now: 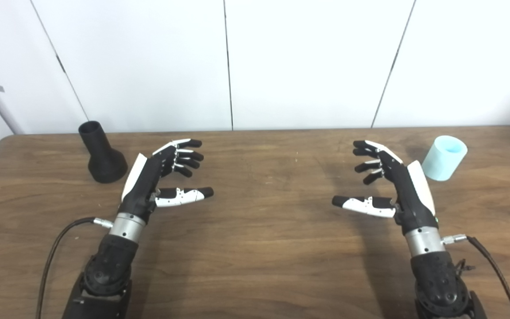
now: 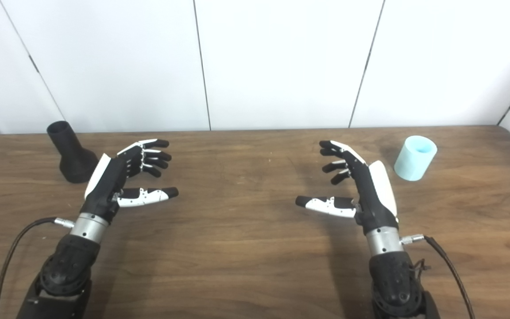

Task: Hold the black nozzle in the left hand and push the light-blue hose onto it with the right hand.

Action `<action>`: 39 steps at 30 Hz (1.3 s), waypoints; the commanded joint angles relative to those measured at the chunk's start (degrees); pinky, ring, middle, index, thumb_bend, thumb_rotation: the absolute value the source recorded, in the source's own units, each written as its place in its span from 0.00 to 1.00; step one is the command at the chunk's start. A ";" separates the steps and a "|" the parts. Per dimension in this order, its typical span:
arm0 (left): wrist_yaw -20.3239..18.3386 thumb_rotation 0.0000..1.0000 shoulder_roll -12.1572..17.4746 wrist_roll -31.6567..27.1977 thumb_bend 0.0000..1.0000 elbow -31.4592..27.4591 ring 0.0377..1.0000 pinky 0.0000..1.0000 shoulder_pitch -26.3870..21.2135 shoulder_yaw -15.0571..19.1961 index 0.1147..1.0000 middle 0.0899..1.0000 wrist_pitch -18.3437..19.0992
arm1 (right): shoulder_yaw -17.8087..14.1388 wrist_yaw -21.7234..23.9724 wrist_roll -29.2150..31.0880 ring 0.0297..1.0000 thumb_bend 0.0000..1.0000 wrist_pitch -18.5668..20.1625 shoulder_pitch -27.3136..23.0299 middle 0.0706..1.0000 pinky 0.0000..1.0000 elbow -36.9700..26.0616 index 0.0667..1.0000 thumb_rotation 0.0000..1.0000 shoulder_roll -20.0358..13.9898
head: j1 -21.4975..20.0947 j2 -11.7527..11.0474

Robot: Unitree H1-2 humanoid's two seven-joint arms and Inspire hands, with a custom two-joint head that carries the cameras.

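Wooden table [image 1: 255, 248] with black nozzle [image 1: 101, 155] and light-blue hose [image 1: 444, 158].

Both forearms [image 1: 104, 274] run off the bottom edge, elbows unseen.

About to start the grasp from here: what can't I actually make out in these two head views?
- Black nozzle: part of its flared base sits behind the left hand in the right eye view.
- Light-blue hose: its inner bore shows only at the rim; its depth is hidden by its own wall.
- Both forearms: cut off by the bottom edge.
- Table: left and right ends cut off in the left eye view.
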 commanded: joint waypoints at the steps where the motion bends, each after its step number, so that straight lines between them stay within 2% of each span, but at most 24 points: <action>1: 0.54 0.00 0.25 -0.49 0.68 -2.02 0.60 0.52 -2.20 0.49 0.62 0.60 -1.02 | -0.48 -0.55 -0.03 0.60 0.66 -1.09 -1.48 0.73 0.47 -2.24 0.76 0.21 -0.83 | -0.12 -0.03; 15: 0.59 0.00 0.29 -0.26 0.67 -2.10 0.59 0.50 -2.16 0.43 0.63 0.60 -1.16 | -0.29 -0.69 -0.26 0.60 0.66 -2.06 -1.46 0.73 0.47 -1.93 0.76 0.22 -1.60 | 0.05 -0.22; 16: 0.60 0.00 0.21 -0.25 0.67 -2.12 0.59 0.50 -2.12 0.39 0.63 0.60 -1.13 | -0.34 -0.72 -0.16 0.60 0.66 -2.17 -1.44 0.73 0.47 -1.80 0.76 0.22 -1.71 | 1.77 -0.91; 17: 0.62 0.00 0.15 -0.23 0.67 -2.13 0.59 0.50 -2.10 0.36 0.63 0.60 -1.12 | -0.37 -0.75 -0.08 0.60 0.66 -2.25 -1.42 0.73 0.48 -1.70 0.76 0.22 -1.78 | 1.77 -0.91; 19: 1.00 0.00 -0.40 0.26 0.67 -2.03 0.59 0.50 -1.92 0.07 0.63 0.60 -1.24 | -0.71 -0.69 0.44 0.60 0.66 -2.63 -1.02 0.73 0.47 -1.61 0.76 0.21 -2.20 | 7.17 -2.57; 20: 1.20 0.00 -0.70 0.55 0.68 -1.96 0.59 0.50 -1.85 -0.10 0.63 0.60 -1.31 | -0.88 -0.66 0.73 0.60 0.66 -2.89 -0.82 0.73 0.47 -1.51 0.76 0.21 -2.44 | 7.87 -2.83; 22: 1.99 0.00 -1.83 1.73 0.68 -1.31 0.59 0.50 -1.78 -0.80 0.63 0.60 -1.65 | -1.52 -0.64 1.72 0.61 0.66 -4.16 -0.19 0.73 0.47 -1.02 0.76 0.20 -3.42 | 13.58 -5.40; 23: 2.31 0.00 -2.22 2.18 0.68 -1.02 0.59 0.50 -1.78 -1.05 0.63 0.60 -1.79 | -1.73 -0.64 2.07 0.61 0.66 -4.63 -0.01 0.73 0.47 -0.80 0.76 0.19 -3.75 | 13.58 -5.40; 26: 3.38 0.02 -3.48 3.65 0.69 -0.20 0.59 0.50 -1.55 -2.03 0.63 0.60 -2.51 | -2.56 -0.01 3.60 0.61 0.65 -4.48 0.65 0.73 0.48 -1.03 0.76 0.14 -4.57 | 17.82 -8.63; 28: 3.70 0.01 -3.97 4.04 0.68 0.22 0.59 0.51 -1.49 -2.32 0.63 0.60 -2.87 | -2.81 0.48 4.55 0.61 0.65 -3.65 0.92 0.74 0.50 -1.49 0.77 0.09 -4.74 | 18.44 -9.13; 29: 3.88 0.01 -4.20 4.26 0.68 0.53 0.59 0.51 -1.46 -2.46 0.63 0.60 -3.06 | -2.96 0.42 5.37 0.62 0.65 -4.62 0.90 0.74 0.50 -0.85 0.77 0.08 -4.76 | 20.24 -10.74; 30: 4.08 0.01 -4.41 4.52 0.68 1.00 0.59 0.52 -1.47 -2.61 0.63 0.60 -3.23 | -3.09 0.15 6.19 0.61 0.64 -6.50 0.72 0.73 0.49 0.46 0.77 0.09 -4.82 | 20.74 -11.28; 33: 4.44 0.02 -4.78 5.05 0.68 2.02 0.60 0.53 -1.58 -2.75 0.63 0.60 -3.68 | -3.36 -0.16 7.42 0.60 0.64 -9.43 0.36 0.73 0.46 2.58 0.77 0.11 -4.93 | 20.90 -11.52; 39: 4.34 0.01 -5.29 4.69 0.68 1.90 0.60 0.54 -1.50 -2.65 0.63 0.60 -3.60 | -3.61 -0.16 7.13 0.59 0.63 -9.95 0.18 0.73 0.45 2.94 0.77 0.09 -5.08 | 20.67 -11.76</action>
